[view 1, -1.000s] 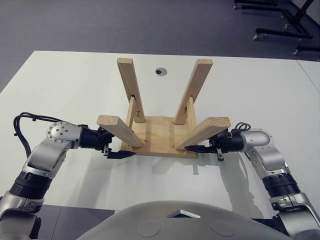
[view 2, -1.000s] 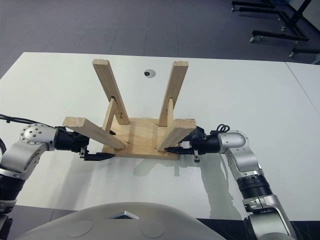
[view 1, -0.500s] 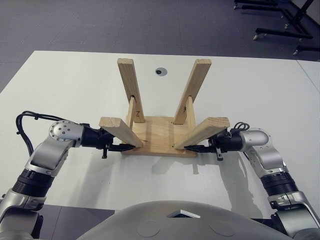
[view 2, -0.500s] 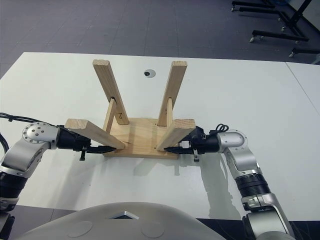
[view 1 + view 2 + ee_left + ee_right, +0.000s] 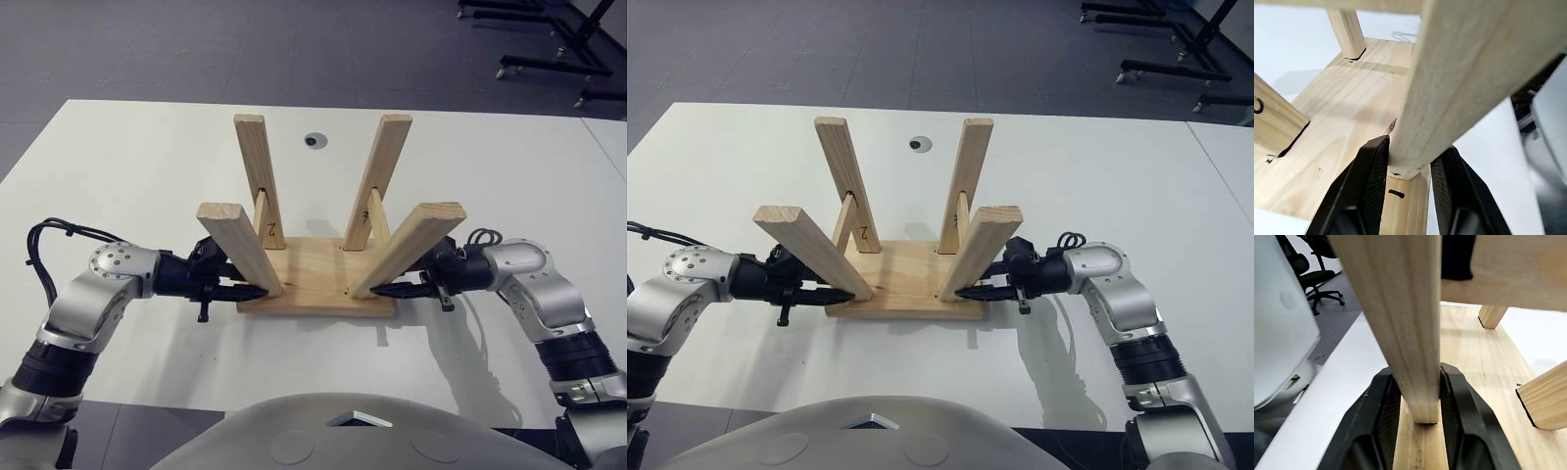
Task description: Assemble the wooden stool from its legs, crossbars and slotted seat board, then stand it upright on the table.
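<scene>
Nearest: left gripper (image 5: 245,290) is clamped on the base of the near-left leg (image 5: 238,247), one finger on each side, right where the leg meets the seat board (image 5: 318,284). Right gripper (image 5: 397,289) mirrors it, closed around the foot of the near-right leg (image 5: 409,247). The stool is upside down mid-table (image 5: 127,166), board being lifted and tilted, all four legs pointing up and splayed outward.

Risks as I see them:
- Both grips are on legs, not the board. If the joints are only press-fit, a lift probably pulls the near legs out of their slots and leaves the board behind.
- Uneven lift or arms drifting apart would likely rack the near joints, since the splay already levers them outward.
- The grips are low and the wood is smooth, so the legs could pivot between the pads during the flip.

Further back: far-left leg (image 5: 259,176) and far-right leg (image 5: 380,176), each with a short crossbar (image 5: 262,213) joined partway up it, are unheld. Once inverted, a loose fit there could let them drop out. I can't tell how deep they are seated.
</scene>
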Tool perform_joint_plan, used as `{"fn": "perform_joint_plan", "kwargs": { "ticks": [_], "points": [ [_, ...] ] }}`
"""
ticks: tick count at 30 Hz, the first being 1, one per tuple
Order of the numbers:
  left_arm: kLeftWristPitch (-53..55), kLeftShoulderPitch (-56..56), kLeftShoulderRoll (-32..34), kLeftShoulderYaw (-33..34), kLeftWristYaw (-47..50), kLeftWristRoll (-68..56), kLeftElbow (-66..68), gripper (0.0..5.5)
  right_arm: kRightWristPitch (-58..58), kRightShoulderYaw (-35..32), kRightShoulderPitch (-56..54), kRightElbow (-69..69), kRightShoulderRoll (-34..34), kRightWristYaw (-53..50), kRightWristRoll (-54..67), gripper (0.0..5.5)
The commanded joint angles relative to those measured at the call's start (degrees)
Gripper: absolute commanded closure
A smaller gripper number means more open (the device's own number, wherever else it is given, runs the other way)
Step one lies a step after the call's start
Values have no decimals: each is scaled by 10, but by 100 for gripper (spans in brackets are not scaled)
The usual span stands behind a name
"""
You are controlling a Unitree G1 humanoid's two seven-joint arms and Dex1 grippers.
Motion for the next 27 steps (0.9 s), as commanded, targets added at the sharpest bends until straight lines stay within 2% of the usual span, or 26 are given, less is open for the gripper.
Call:
{"fn": "perform_joint_plan", "kwargs": {
  "ticks": [1,13,18,27],
  "points": [
    [73,47,26,-3,-4,-48,-47,432,40,21,7,-47,-24,33,18,445],
    [181,133,83,70,5,-195,-137,432,270,-10,93,-232,-103,-29,180,445],
    [224,137,103,98,0,-256,-146,432,315,-11,103,-260,-125,-45,200,445],
    [305,132,104,137,24,-365,-145,432,421,-4,69,-265,-113,-105,280,445]
  ]
}}
